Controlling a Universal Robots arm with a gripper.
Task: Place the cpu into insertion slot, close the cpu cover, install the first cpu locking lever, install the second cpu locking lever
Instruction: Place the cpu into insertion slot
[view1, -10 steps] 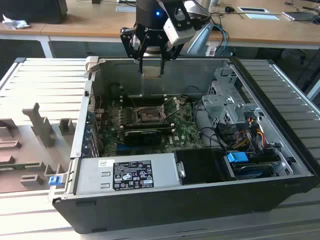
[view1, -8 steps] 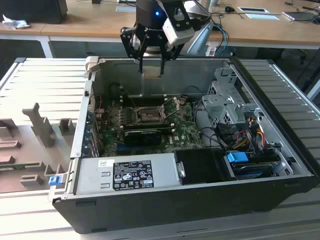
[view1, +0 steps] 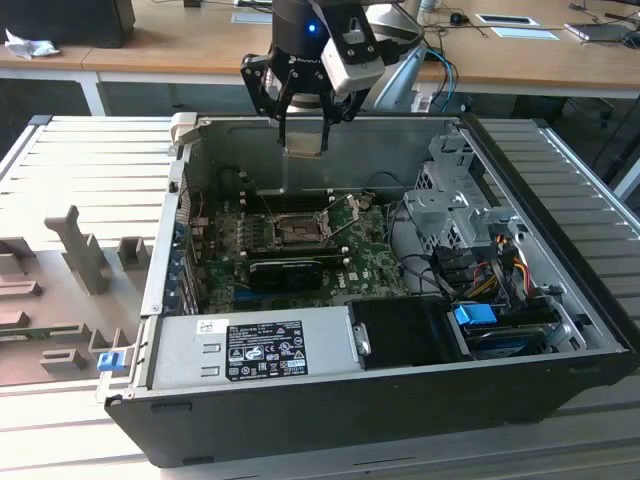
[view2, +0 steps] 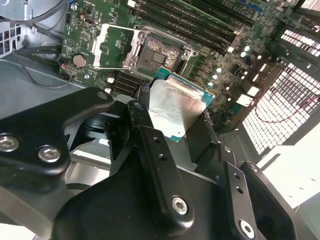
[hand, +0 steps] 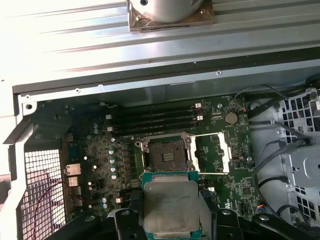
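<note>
My gripper (view1: 303, 128) hangs over the back wall of the open computer case, shut on the cpu (view1: 303, 141). In both wrist views the cpu (view2: 176, 106) (hand: 170, 207) is a silver-topped square chip with a green edge, clamped between the black fingers (view2: 150, 145) (hand: 222, 222). Below and ahead of it on the green motherboard lies the insertion slot (hand: 166, 156) (view2: 159, 52) (view1: 298, 232), its dark centre bare. The cpu cover (hand: 212, 152) (view2: 114, 47), a silver frame with a square window, is folded open beside the slot.
A long black card (view1: 290, 270) sits just in front of the slot. Memory slots (hand: 155, 117) run behind it. The grey power supply (view1: 260, 350) fills the case front, and a drive cage (view1: 450, 205) with cables stands at the exterior view's right. Grey fixtures (view1: 80, 250) stand on the table at its left.
</note>
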